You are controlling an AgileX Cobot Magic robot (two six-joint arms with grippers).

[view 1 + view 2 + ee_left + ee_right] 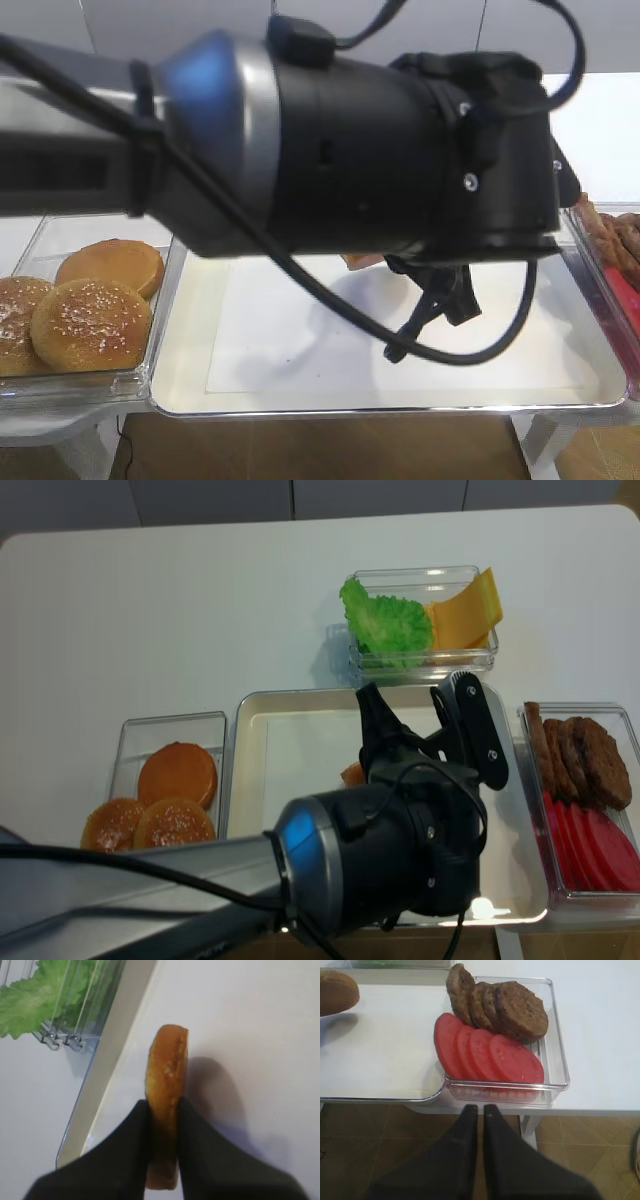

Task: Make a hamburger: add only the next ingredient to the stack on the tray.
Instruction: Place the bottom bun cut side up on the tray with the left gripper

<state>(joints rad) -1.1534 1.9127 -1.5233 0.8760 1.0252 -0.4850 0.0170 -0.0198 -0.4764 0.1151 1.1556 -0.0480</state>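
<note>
My left gripper (164, 1105) is shut on the flat golden-brown bun half (167, 1072). It holds the bun edge-on just above the white paper lining of the silver tray (107, 1062). In the high view the left arm covers most of the tray (380, 408), and only a sliver of the bun (362, 261) shows beneath it. No stack shows on the tray. My right gripper (480, 1108) is shut and empty. It hangs over the floor, in front of the table edge, near the tomato container.
A clear container (170, 780) left of the tray holds sesame buns (90, 322). On the right, another holds patties (520, 1010) and tomato slices (490, 1055). Lettuce (388, 620) and cheese (465, 610) sit in a box behind the tray.
</note>
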